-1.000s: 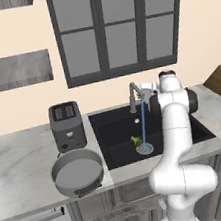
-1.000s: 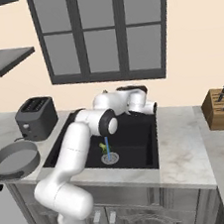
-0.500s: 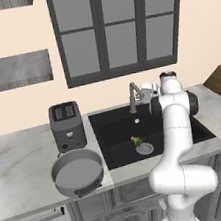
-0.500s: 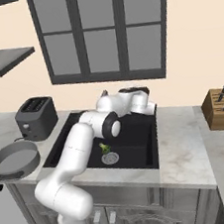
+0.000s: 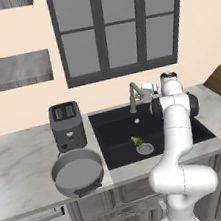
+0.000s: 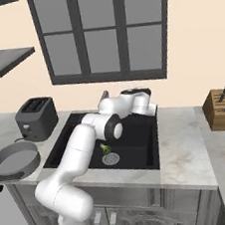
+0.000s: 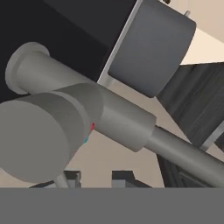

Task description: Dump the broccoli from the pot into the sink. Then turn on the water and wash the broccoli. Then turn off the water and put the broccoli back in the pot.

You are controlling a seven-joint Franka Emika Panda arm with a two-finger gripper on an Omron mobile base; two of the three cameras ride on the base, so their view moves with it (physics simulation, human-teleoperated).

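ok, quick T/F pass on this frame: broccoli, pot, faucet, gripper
1. The broccoli lies in the sink, beside the drain. True.
2. The pot sits in the sink. False: it is on the counter left of the sink, in front of the toaster.
3. Water runs from the faucet. False: no stream shows.
4. The pot is empty. True.
5. The gripper hangs over the pot. False: it is up at the faucet, behind the sink.
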